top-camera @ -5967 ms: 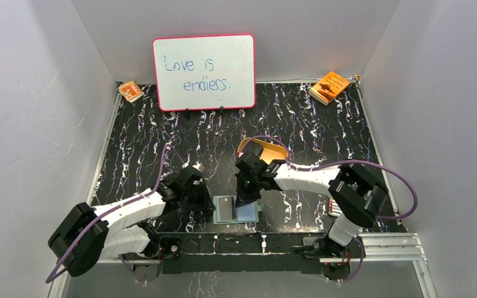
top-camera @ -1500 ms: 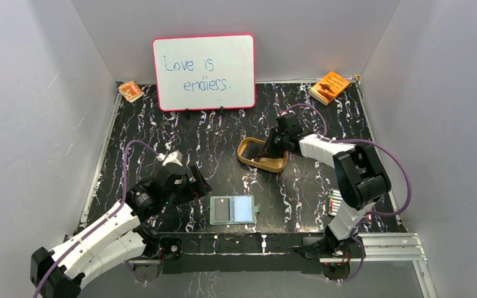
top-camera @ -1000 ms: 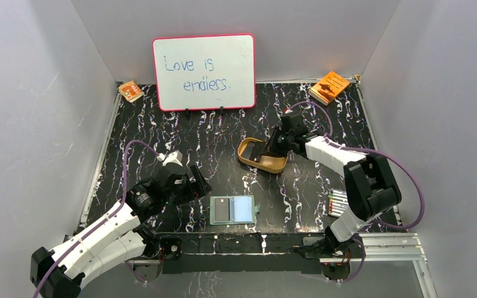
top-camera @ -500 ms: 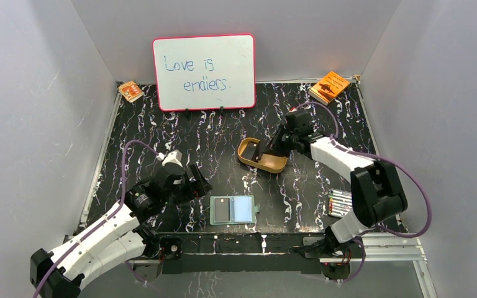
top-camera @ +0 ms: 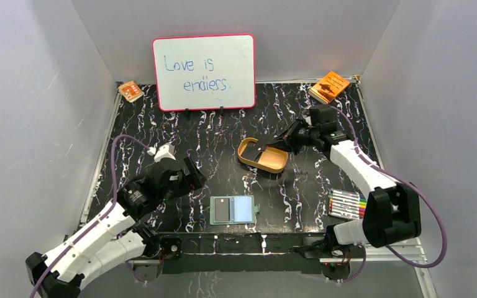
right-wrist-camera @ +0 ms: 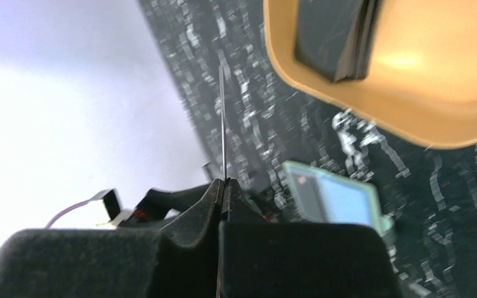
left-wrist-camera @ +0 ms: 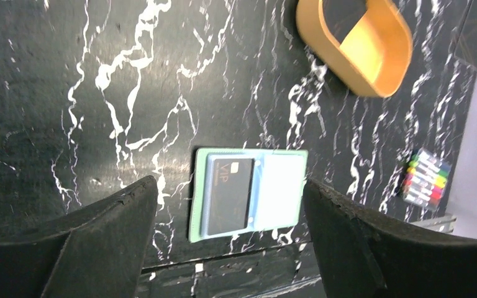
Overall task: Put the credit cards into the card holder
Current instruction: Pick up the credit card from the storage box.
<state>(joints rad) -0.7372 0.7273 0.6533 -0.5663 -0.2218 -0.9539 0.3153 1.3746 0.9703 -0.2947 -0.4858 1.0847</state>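
Observation:
The card holder (top-camera: 234,210) lies open near the table's front edge, with one black credit card (top-camera: 223,210) in its left pocket. In the left wrist view the card holder (left-wrist-camera: 282,189) and that card (left-wrist-camera: 230,194) show between the fingers. My left gripper (top-camera: 189,177) (left-wrist-camera: 230,182) hovers open above and left of the holder. More dark credit cards (top-camera: 249,149) (right-wrist-camera: 335,37) sit stacked in the tan tray (top-camera: 273,162) (right-wrist-camera: 372,118). My right gripper (top-camera: 287,139) (right-wrist-camera: 223,183) is shut on a thin credit card (right-wrist-camera: 222,124), seen edge-on, above the tray.
A whiteboard (top-camera: 204,71) stands at the back. Orange booklets lie at the back left (top-camera: 130,91) and back right (top-camera: 329,87). A pack of markers (top-camera: 346,203) (left-wrist-camera: 425,180) lies at the front right. Grey walls close in three sides.
My right gripper has drawn back to the right and up from the tray with a card pinched in it. My left arm shifted slightly left, now open.

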